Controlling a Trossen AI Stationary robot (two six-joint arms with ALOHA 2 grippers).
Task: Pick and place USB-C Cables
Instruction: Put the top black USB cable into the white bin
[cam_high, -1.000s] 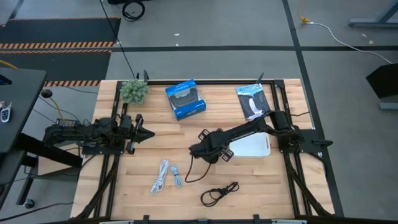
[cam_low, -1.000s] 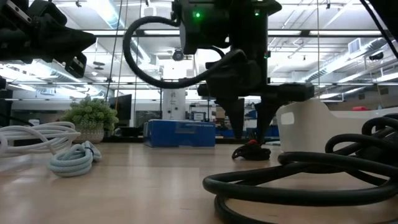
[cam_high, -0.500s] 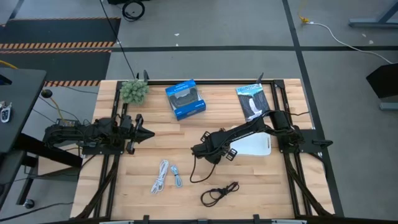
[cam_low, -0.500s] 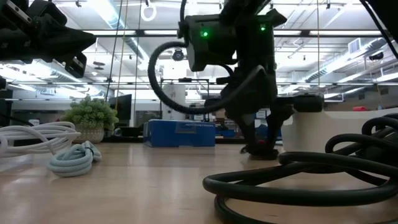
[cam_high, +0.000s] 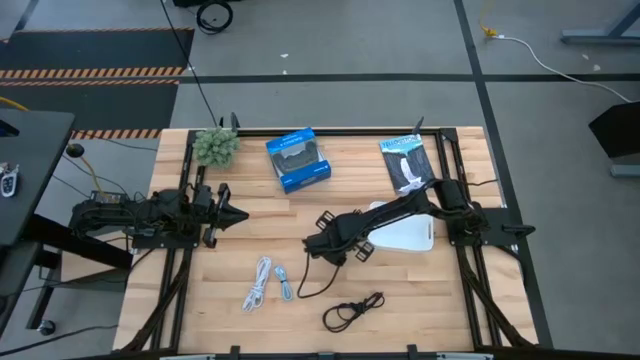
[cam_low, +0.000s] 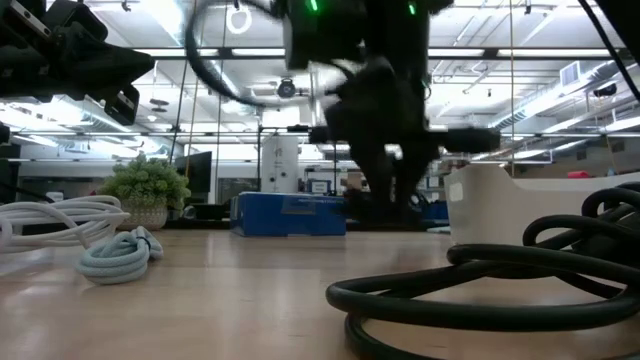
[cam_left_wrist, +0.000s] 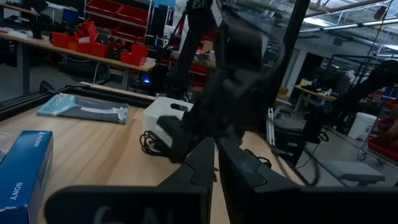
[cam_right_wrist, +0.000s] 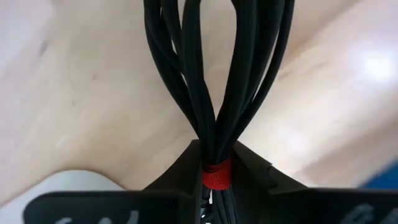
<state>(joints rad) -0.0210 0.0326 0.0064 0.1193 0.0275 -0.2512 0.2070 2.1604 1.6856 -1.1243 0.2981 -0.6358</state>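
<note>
USB-C Cables: one black bundle (cam_right_wrist: 214, 81) clamped in right gripper (cam_high: 318, 243) at frame centre; white cable (cam_high: 259, 282), blue-grey cable (cam_high: 284, 283) and second black cable (cam_high: 352, 311) lie unplaced at lower centre; left gripper (cam_high: 232, 214), fingers together, idle at left.

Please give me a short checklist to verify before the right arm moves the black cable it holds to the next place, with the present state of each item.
1. Right end effector shut on the black cable at its red band: ok.
2. Cable fully clear of the table: cannot tell; a strand trails down in the high view.
3. White container unobstructed: no, partly under the arm.
4. Left end effector parked far left, out of the path: ok.
5. Other cables, white cable and second black cable, not tangled with the load: ok.
</note>
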